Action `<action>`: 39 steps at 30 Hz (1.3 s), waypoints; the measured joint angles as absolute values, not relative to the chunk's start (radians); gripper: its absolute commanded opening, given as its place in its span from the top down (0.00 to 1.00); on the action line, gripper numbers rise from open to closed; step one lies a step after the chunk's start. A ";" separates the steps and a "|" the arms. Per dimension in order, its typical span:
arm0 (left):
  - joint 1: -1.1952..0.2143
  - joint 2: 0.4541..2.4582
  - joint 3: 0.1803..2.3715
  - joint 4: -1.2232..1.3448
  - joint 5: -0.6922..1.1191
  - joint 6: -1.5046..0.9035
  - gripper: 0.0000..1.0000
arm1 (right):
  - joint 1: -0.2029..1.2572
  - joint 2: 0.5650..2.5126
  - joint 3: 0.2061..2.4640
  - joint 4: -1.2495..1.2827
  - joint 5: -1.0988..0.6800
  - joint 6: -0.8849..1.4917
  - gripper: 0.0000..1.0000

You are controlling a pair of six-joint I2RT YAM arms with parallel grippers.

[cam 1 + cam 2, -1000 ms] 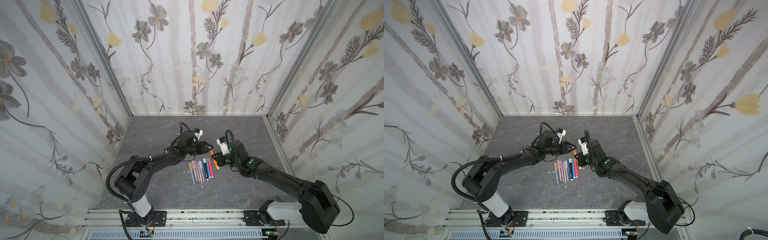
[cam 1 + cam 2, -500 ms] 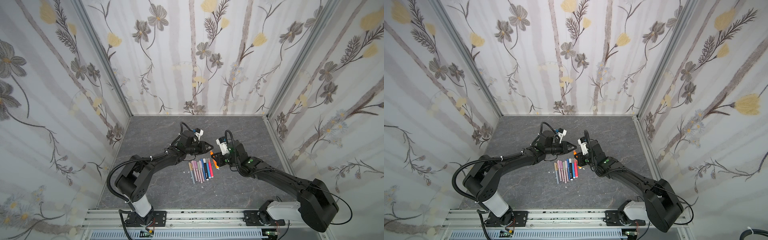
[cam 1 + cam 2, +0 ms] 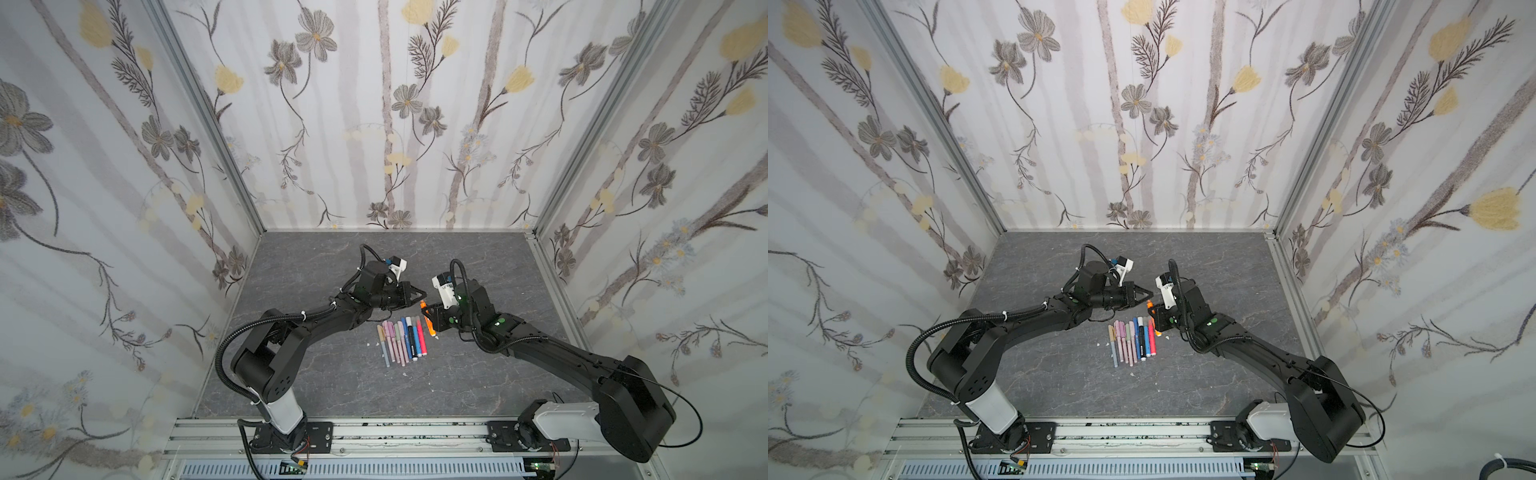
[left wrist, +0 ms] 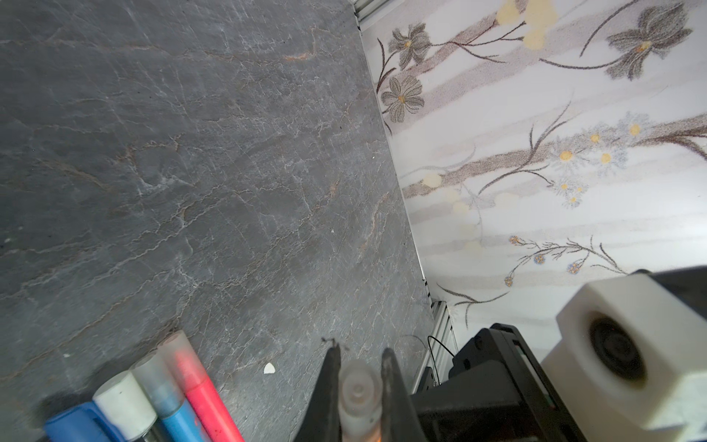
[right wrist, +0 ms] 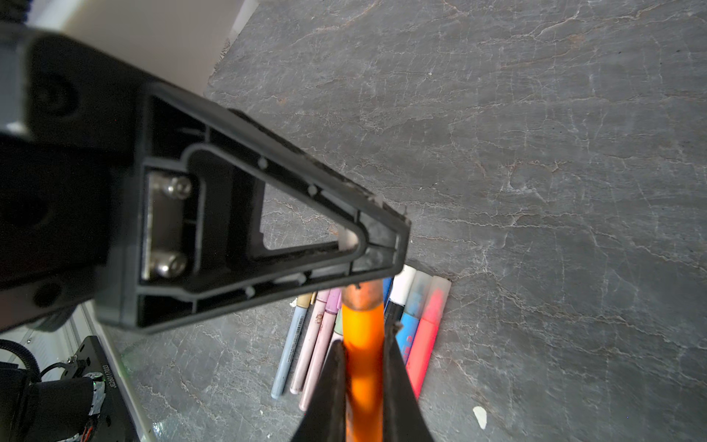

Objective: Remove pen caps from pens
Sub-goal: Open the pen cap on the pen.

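My right gripper [image 5: 363,336] is shut on the barrel of an orange pen [image 5: 362,382], held well above the table. My left gripper [image 4: 360,354] is shut on that pen's translucent pen cap [image 4: 359,390], which sits on the pen's far end. In both top views the two grippers meet tip to tip over the orange pen [image 3: 428,322] [image 3: 1157,331]. Several other pens [image 3: 401,340] [image 3: 1133,340] lie side by side in a row just left of it, caps on: grey, pink, lilac, blue, black-and-white and red-pink [image 5: 424,336].
Small white specks lie on the dark slate table [image 3: 478,257], one near the row [image 5: 479,416] [image 4: 269,368]. Flowered walls close in the table on three sides. The left finger [image 5: 267,229] fills much of the right wrist view.
The left gripper's jaws have closed onto the cap end of the orange pen. Both arms have stayed almost in place, and the right gripper keeps its hold.
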State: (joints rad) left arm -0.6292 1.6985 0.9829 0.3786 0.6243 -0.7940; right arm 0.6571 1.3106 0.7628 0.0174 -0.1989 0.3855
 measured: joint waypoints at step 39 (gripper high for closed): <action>-0.631 1.719 0.980 0.470 0.655 -0.990 1.00 | 0.657 1.217 0.575 0.279 -0.176 0.426 1.00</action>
